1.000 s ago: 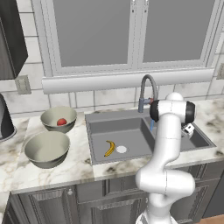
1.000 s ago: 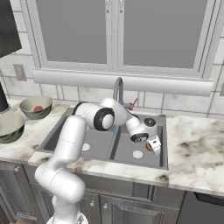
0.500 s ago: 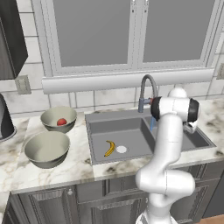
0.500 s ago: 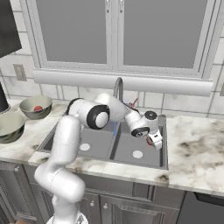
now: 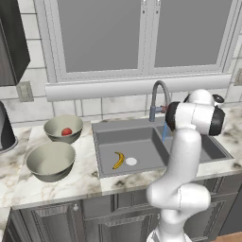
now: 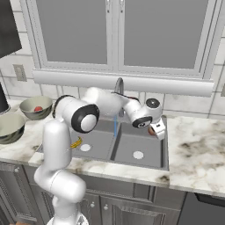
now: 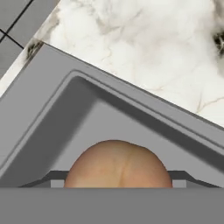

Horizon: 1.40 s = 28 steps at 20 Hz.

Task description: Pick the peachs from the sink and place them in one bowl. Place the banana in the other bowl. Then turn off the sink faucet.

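End effector [image 6: 154, 130] grasping a peach [image 7: 118, 164] above the sink's [image 6: 145, 143] right basin near its back right corner, banana [image 5: 118, 160] in left basin, red fruit [image 5: 66, 132] in far bowl [image 5: 63, 128]

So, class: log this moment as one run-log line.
gripper: shut on peach | sink: right basin | banana: left basin

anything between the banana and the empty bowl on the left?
Only the sink wall and a strip of bare marble counter separate the banana from the empty bowl, as the left base view shows.
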{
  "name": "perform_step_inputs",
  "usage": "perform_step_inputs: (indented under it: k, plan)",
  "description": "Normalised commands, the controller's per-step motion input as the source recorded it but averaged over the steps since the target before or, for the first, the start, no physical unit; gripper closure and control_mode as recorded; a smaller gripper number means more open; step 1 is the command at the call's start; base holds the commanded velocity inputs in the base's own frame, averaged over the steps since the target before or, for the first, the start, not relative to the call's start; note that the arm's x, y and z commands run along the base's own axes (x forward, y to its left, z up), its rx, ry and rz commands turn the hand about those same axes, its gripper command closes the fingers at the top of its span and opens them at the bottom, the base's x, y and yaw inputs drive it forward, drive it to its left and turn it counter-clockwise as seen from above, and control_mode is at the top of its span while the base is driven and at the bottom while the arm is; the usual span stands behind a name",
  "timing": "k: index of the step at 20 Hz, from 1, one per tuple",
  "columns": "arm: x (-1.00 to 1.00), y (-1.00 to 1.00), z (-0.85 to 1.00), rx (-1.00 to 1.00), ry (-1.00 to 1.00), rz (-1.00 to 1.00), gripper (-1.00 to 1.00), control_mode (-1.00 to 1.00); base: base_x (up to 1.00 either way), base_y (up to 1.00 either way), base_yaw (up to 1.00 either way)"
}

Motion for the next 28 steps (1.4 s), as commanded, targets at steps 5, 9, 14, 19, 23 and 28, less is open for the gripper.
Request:
perform_step_inputs:
  k: [5,9,14,19,23,28]
  plan:
    - [-0.41,0.12,0.68,-0.02,-0.06,0.0,1.0,-1.0,0.0,0.0,0.0]
    - [-0.54,0.24,0.44,-0.08,0.0,0.03,1.0,-1.0,0.0,0.0,0.0]
    - [-0.48,0.41,0.35,-0.1,0.04,0.09,1.0,-1.0,0.0,0.0,0.0]
    - [-0.46,0.55,0.28,-0.05,0.08,0.17,1.0,-1.0,0.0,0.0,0.0]
    - [-0.45,0.58,0.23,0.0,0.09,0.22,1.0,-1.0,0.0,0.0,0.0]
    - [-0.44,0.64,0.16,0.0,0.13,0.23,1.0,-1.0,0.0,0.0,0.0]
